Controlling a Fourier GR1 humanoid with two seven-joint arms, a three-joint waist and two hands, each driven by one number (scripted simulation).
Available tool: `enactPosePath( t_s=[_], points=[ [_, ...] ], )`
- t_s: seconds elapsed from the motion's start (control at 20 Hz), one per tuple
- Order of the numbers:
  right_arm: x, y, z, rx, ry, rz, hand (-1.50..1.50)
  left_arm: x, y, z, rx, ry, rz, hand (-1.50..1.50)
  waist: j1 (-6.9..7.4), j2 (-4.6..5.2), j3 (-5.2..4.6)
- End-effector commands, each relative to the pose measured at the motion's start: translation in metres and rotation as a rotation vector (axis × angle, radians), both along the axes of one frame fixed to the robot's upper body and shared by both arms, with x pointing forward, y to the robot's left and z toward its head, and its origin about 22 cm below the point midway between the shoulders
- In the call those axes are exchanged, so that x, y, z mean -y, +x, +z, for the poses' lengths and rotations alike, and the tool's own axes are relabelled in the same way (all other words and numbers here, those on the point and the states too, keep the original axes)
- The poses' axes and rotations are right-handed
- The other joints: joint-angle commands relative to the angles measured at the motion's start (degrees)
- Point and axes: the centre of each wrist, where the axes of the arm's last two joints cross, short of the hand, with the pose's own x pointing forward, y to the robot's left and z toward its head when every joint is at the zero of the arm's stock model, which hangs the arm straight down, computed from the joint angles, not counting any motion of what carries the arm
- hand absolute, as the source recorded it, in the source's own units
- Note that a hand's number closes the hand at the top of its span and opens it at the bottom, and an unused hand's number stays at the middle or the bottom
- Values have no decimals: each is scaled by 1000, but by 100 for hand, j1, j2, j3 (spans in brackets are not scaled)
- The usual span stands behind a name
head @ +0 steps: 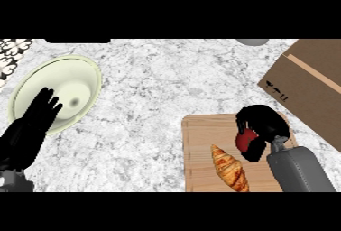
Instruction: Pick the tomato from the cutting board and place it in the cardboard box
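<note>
A red tomato sits on the wooden cutting board at the lower right, mostly hidden by my right hand, whose fingers and thumb curl round it. The cardboard box stands at the right edge, just beyond the board. Over at the lower left my left hand rests open with fingers up, overlapping the rim of a plate.
A croissant lies on the board, close to the left of my right forearm. A pale green plate sits at the left. A grey object and a dark one show at the counter's far edge.
</note>
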Motion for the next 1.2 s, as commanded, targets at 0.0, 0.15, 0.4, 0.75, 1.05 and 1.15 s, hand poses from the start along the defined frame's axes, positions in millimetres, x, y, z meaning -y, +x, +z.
enactPosePath(
  t_s=[0.0, 0.15, 0.4, 0.75, 1.05, 1.15],
  points=[
    [18, 13, 28, 66, -51, -11, 150, 3, 6, 0, 0, 10, 3, 0, -5, 4, 1],
    [20, 13, 23, 135, -38, -43, 150, 13, 1, -1, -7, -2, 0, 0, -2, 4, 2],
    [-2, -18, 82, 291, 11, 5, 150, -12, 0, 0, 12, 0, 9, 0, -66, -20, -4],
    [-6, -56, 159, 555, 112, -53, 150, 2, 0, 7, -4, 0, 19, 0, -93, -41, -3],
    [32, -61, 216, 706, 119, -257, 150, 2, 0, -10, -6, -1, 18, 0, -55, -10, -3],
    [29, -48, 220, 711, 110, -314, 150, -1, 17, 11, 9, 5, 4, 0, -23, 1, -1]
  ],
)
